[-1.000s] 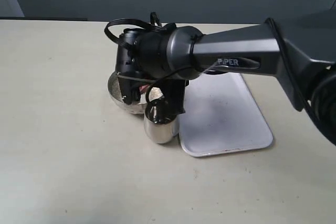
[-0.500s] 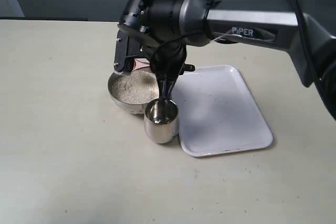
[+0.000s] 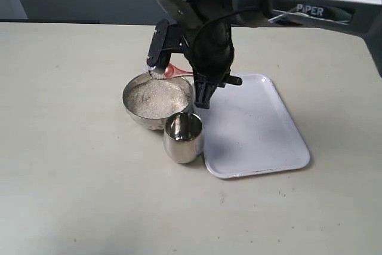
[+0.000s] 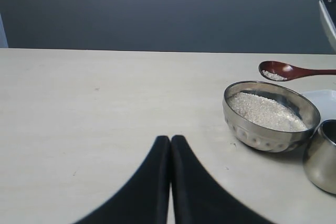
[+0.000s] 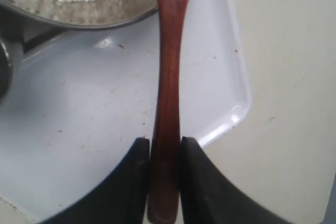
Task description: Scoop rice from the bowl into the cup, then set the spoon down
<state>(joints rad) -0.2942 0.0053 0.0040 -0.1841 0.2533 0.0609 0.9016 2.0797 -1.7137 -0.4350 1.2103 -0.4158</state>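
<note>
The steel bowl (image 3: 136, 114) holds white rice (image 3: 154, 98), with the smaller steel cup (image 3: 184, 137) touching its near right side. My right gripper (image 3: 202, 88) is shut on the handle of the reddish-brown wooden spoon (image 3: 173, 71). It holds the spoon level above the bowl's far rim, a little rice in its head. The right wrist view shows the spoon's handle (image 5: 168, 77) clamped in that gripper (image 5: 165, 148), over the tray and bowl (image 5: 79, 19). My left gripper (image 4: 170, 145) is shut and empty above bare table, away from the bowl (image 4: 252, 129), cup (image 4: 323, 161) and spoon (image 4: 286, 70).
A white rectangular tray (image 3: 256, 129) lies right of the bowl and cup, speckled with a few dark marks. The right arm's dark body hangs over the back of the scene. Beige tabletop stretches to the left and front.
The right arm has risen and drawn back to the right, uncovering bowl and cup. The spoon has come up with it and is now level above the bowl's far rim.
</note>
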